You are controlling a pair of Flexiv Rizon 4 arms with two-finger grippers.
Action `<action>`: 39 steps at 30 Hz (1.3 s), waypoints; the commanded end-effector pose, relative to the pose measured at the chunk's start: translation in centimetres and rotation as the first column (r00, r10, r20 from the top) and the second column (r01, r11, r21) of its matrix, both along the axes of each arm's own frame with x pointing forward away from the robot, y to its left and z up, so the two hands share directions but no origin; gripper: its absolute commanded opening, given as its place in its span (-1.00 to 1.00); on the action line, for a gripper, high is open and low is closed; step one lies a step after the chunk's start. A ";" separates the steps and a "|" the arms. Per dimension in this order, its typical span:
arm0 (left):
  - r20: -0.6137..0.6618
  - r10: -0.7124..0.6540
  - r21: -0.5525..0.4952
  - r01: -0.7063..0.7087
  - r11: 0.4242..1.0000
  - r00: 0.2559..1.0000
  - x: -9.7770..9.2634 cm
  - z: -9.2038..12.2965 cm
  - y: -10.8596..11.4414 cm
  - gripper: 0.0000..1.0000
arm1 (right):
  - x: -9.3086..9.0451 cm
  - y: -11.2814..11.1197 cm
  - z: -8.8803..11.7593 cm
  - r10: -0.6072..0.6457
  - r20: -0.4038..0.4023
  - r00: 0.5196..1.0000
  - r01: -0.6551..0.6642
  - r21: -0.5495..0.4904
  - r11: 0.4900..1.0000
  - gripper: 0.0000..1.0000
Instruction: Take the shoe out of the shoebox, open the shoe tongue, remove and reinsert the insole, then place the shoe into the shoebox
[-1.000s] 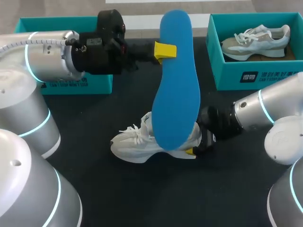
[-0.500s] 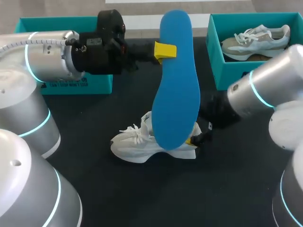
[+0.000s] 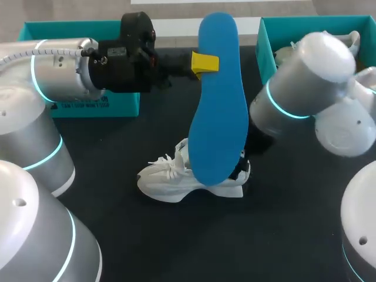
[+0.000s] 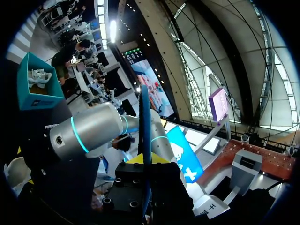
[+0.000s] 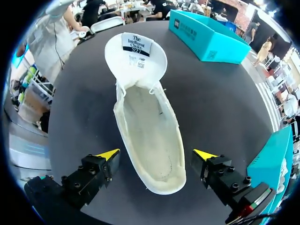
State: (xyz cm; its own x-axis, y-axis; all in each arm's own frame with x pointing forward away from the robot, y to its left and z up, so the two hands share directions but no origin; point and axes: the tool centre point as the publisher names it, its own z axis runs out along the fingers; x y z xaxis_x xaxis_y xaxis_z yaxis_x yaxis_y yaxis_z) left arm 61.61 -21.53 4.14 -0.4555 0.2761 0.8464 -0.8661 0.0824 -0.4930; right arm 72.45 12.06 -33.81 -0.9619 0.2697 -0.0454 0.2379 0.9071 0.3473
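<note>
From above, the left claw (image 3: 204, 63) is clamped on the edge of the blue insole (image 3: 218, 106) and holds it roughly level above the middle of the bench (image 3: 176, 235), broad end toward me. That end hangs over the heel half of the white shoe (image 3: 170, 176). The shoe lies flat, its long axis running side to side across the bench, with the laces toward the left. The right arm (image 3: 294, 100) comes in over the box (image 3: 265, 70) at the far right corner, and its end is lost behind the insole, close to the heel. In the left wrist view the insole (image 4: 145, 122) shows edge-on, pinched between the yellow tips. In the right wrist view the right claw (image 5: 157, 154) stands wide open, holding nothing, one finger on each side of the heel and apart from it. The shoe (image 5: 147, 131) stretches straight ahead of it, mouth bare, tongue (image 5: 136, 56) folded out at the far end. The right claw is far nearer the shoe. I judge that reinsertion turns on turning the insole's level axis sideways to line up with the shoe's length
</note>
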 end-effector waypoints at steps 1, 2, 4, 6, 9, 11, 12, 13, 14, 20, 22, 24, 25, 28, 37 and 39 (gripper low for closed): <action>0.000 0.002 0.000 -0.002 1.000 1.000 -0.1 -0.1 0.0 -1.00 | -0.1 0.6 1.0 0.002 -0.008 1.000 -0.003 -0.109 0.994 1.00; 0.000 0.002 0.000 -0.002 1.000 1.000 -0.1 -0.1 0.0 -1.00 | -0.1 0.6 1.2 0.002 -0.008 1.000 -0.003 -0.109 0.994 1.00; 0.000 0.002 0.000 -0.002 1.000 1.000 -0.1 -0.1 0.0 -1.00 | -0.1 0.5 1.3 0.008 -0.013 1.000 -0.009 -0.110 0.994 1.00; 0.000 0.002 0.000 -0.002 1.000 1.000 -0.1 -0.1 0.0 -1.00 | -0.1 0.5 1.3 0.024 -0.023 0.999 -0.026 -0.107 0.994 1.00; 0.000 0.002 0.000 -0.002 1.000 1.000 -0.1 -0.1 0.0 -1.00 | -0.2 0.4 1.3 0.034 -0.034 0.999 -0.038 -0.111 0.993 1.00; 0.000 0.002 0.000 -0.002 1.000 1.000 -0.1 -0.1 0.0 -1.00 | -0.3 0.4 1.3 0.039 -0.038 0.999 -0.043 -0.106 0.993 1.00; 0.000 0.002 0.000 -0.002 1.000 1.000 -0.1 -0.1 0.0 -1.00 | -0.3 0.4 1.2 0.039 -0.039 0.998 -0.043 -0.107 0.993 1.00; 0.000 0.002 0.000 -0.002 1.000 1.000 -0.1 -0.1 0.0 -1.00 | -0.3 0.4 1.1 0.041 -0.043 0.998 -0.045 -0.107 0.993 1.00; 0.000 0.002 0.000 -0.002 1.000 1.000 -0.1 -0.1 0.0 -1.00 | -0.3 0.5 1.0 0.048 -0.046 0.998 -0.053 -0.104 0.993 1.00; 0.000 0.002 0.000 -0.002 1.000 1.000 -0.1 -0.1 0.0 -1.00 | -0.3 0.7 0.8 0.041 -0.063 0.997 -0.047 -0.099 0.994 1.00; 0.000 0.002 0.000 -0.002 1.000 1.000 -0.1 -0.1 0.0 -1.00 | -0.3 0.7 0.8 0.041 -0.063 0.997 -0.047 -0.099 0.994 1.00; 0.000 0.002 0.000 -0.002 1.000 1.000 -0.1 -0.1 0.0 -1.00 | -0.3 0.7 0.8 0.041 -0.063 0.997 -0.047 -0.099 0.994 1.00; 0.000 0.002 0.000 -0.002 1.000 1.000 -0.1 -0.1 0.0 -1.00 | -0.3 0.7 0.8 0.041 -0.063 0.997 -0.047 -0.099 0.994 1.00; 0.000 0.002 0.000 -0.002 1.000 1.000 -0.1 -0.1 0.0 -1.00 | -0.3 0.7 0.8 0.041 -0.063 0.997 -0.047 -0.099 0.994 1.00; 0.000 0.002 0.000 -0.002 1.000 1.000 -0.1 -0.1 0.0 -1.00 | 4.4 2.6 -1.1 0.069 -0.039 0.997 -0.072 -0.079 0.994 1.00; 0.000 0.002 0.000 -0.002 1.000 1.000 -0.1 -0.1 0.0 -1.00 | 4.9 2.9 -2.2 0.086 -0.055 0.995 -0.090 -0.080 0.993 1.00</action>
State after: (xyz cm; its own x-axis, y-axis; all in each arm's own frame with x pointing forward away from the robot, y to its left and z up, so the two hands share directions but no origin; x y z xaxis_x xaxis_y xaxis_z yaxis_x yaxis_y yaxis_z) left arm 61.61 -21.53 4.13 -0.4555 0.2760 0.8464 -0.8661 0.0824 -0.4930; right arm 75.92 13.45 -33.43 -0.9811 0.1892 -0.0411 0.1716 0.9479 0.2684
